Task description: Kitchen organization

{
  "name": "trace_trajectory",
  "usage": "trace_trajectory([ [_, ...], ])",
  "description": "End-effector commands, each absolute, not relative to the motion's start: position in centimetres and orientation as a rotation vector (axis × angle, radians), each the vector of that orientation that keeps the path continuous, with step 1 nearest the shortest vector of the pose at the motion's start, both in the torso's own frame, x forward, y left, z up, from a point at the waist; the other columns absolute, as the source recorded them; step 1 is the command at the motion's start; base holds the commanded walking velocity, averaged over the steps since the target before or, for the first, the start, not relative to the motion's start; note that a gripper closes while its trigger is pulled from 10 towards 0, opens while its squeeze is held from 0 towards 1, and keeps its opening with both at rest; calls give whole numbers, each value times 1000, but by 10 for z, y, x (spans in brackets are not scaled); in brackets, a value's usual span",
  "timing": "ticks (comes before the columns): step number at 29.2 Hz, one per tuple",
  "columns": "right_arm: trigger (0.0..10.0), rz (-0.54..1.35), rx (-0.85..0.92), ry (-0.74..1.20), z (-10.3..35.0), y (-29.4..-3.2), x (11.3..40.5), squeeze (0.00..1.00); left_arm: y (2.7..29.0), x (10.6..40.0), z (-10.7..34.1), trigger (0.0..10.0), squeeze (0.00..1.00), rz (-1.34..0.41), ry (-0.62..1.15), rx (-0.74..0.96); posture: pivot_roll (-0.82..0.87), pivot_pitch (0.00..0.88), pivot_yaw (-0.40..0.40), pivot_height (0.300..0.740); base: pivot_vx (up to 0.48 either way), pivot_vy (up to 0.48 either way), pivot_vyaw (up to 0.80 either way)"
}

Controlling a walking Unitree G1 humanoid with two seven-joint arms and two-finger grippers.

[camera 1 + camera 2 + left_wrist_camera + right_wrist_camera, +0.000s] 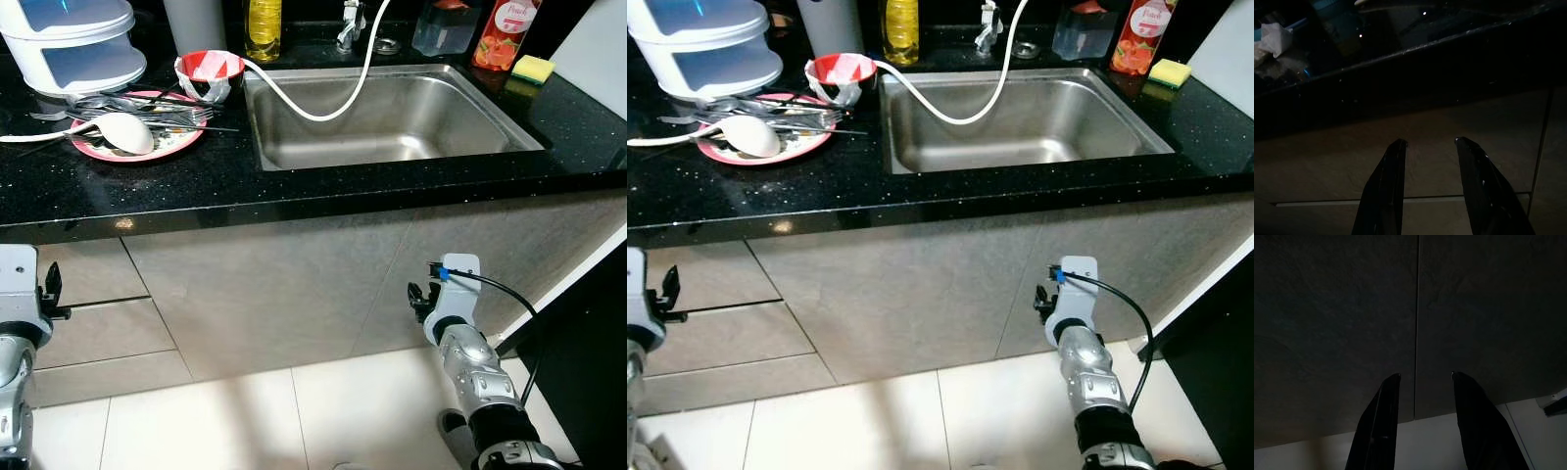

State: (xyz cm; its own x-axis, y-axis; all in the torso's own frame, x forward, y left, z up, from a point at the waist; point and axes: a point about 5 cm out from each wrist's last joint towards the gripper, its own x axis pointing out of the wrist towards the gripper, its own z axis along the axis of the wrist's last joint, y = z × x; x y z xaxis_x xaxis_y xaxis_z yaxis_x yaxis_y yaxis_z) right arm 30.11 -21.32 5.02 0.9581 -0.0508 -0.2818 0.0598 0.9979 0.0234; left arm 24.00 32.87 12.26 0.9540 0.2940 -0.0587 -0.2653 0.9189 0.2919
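Dishes wait at the countertop's left end: a pink plate heaped with cutlery, handles lying along the counter, a red-and-white bowl at the sink's left rim. Both arms hang low before the cabinet fronts, left gripper and right gripper with fingers apart and empty; the left arm likely sits nearer the plate, which lies above it.

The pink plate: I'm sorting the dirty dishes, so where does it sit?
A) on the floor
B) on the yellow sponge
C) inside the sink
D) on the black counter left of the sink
D: the pink plate, piled with a white spoon and cutlery, lies on the black counter to the left of the sink.
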Motion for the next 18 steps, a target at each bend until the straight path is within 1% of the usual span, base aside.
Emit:
trace_trajectory([
  [1,10000,-65,42,299,47,-215,300,0,325,238,122,10000,0,268,97,317,64,37,-33,740,0,0,0],
  [2,10000,-67,42,299,47,-216,299,0,319,238,122,10000,0,245,93,343,62,38,-32,740,0,0,0],
  [4,10000,-70,41,297,48,-217,299,0,301,242,123,10000,0,198,70,323,62,40,-33,740,0,0,0],
  [5,10000,-71,41,297,48,-217,299,0,296,243,124,10000,0,183,62,315,62,40,-33,740,0,0,0],
  [6,10000,-71,41,297,48,-217,299,0,296,243,124,10000,0,183,62,315,62,40,-33,740,0,0,0],
  [8,10000,-72,39,296,48,-218,299,0,274,250,120,10000,0,127,60,256,56,43,-35,740,0,0,0],
  [9,10000,-72,39,296,48,-218,299,0,274,250,120,10000,0,127,60,256,56,43,-35,740,0,0,0],
  [10,10000,-72,38,296,48,-218,299,0,265,252,118,10000,0,100,61,237,55,43,-35,740,0,0,0],
  [11,10000,-72,38,296,48,-218,299,0,265,252,118,10000,0,100,61,237,55,43,-35,740,0,0,0],
  [12,10000,-72,37,296,48,-218,298,0,256,254,114,10000,0,75,77,210,56,46,-36,740,0,0,0],
  [14,10000,-71,36,297,48,-218,298,0,253,253,108,10000,0,64,105,181,57,48,-37,740,0,0,0],
  [18,10000,-68,36,299,48,-217,298,0,261,252,105,10000,0,104,135,157,64,50,-38,740,0,0,0],
])
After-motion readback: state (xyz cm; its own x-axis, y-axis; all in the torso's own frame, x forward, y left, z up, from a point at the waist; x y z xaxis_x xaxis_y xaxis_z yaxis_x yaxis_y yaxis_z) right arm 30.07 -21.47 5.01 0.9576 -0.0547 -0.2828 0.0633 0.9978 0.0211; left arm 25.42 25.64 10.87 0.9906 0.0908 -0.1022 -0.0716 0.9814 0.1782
